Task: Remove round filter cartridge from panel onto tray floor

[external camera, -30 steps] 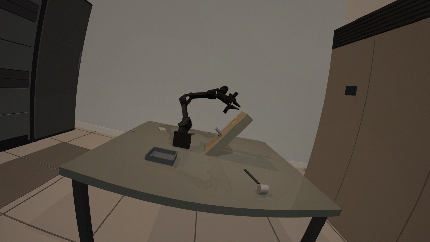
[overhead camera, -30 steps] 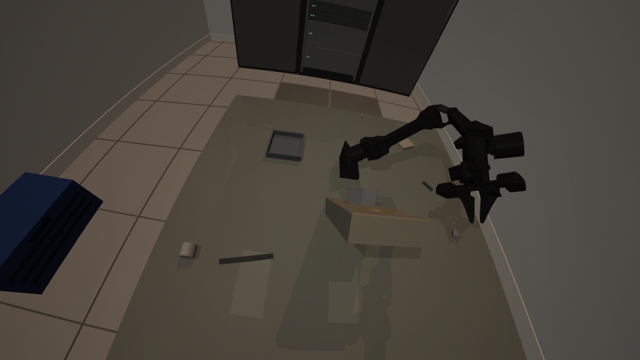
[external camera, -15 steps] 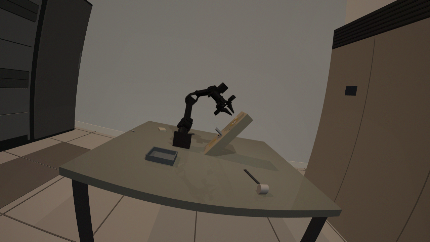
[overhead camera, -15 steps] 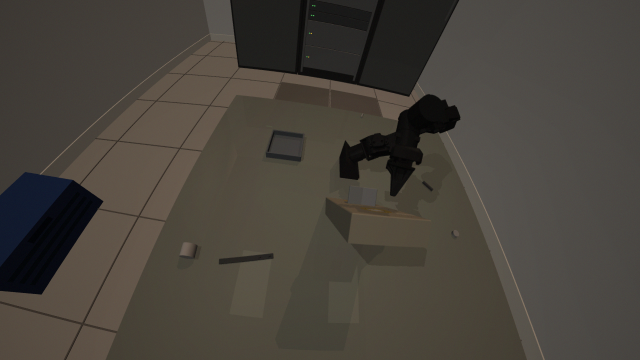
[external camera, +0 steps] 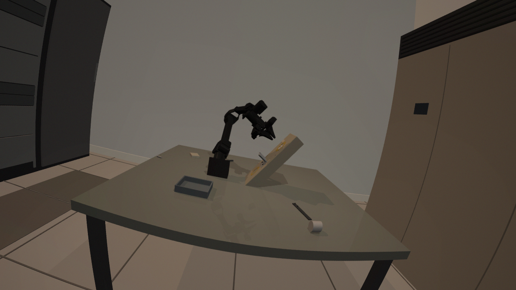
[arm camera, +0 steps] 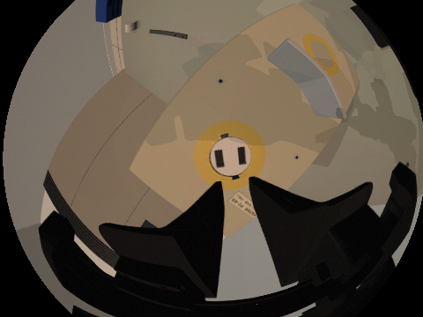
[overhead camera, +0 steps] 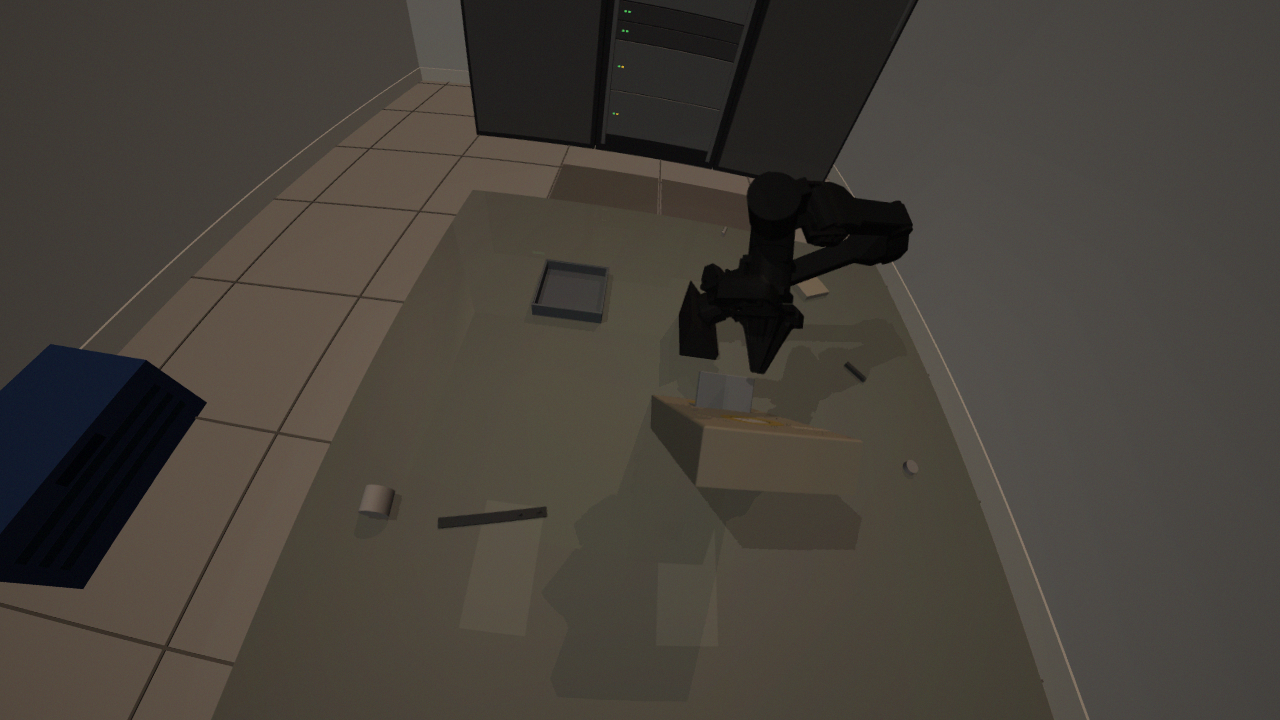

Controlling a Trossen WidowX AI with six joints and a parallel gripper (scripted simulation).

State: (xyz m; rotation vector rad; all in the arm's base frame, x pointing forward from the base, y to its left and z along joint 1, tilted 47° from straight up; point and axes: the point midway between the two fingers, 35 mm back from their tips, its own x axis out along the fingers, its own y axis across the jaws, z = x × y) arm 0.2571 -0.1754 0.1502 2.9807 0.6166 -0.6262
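Observation:
The round filter cartridge (arm camera: 229, 157) sits flush in the slanted tan service panel (overhead camera: 778, 452) (external camera: 277, 156) (arm camera: 176, 123). It has two dark slots on its face and a yellow ring around it. My gripper (overhead camera: 760, 362) (external camera: 268, 137) (arm camera: 235, 185) hovers just above the panel face and points at the cartridge. Its fingers stand a narrow gap apart with nothing between them, and the tips do not touch the cartridge. The grey tray (overhead camera: 570, 313) (external camera: 192, 191) stands empty on the table, to the left of the arm's base.
A grey flap (overhead camera: 723, 391) (external camera: 261, 156) (arm camera: 306, 73) sticks up from the panel beside a second yellow ring (arm camera: 320, 53). On the table lie a white cylinder (overhead camera: 377, 498) (external camera: 315, 226), a dark bar (overhead camera: 491, 517) (external camera: 301, 211), a small dark stick (overhead camera: 854, 370), a white disc (overhead camera: 910, 465) and a tan block (overhead camera: 812, 287) (external camera: 194, 154).

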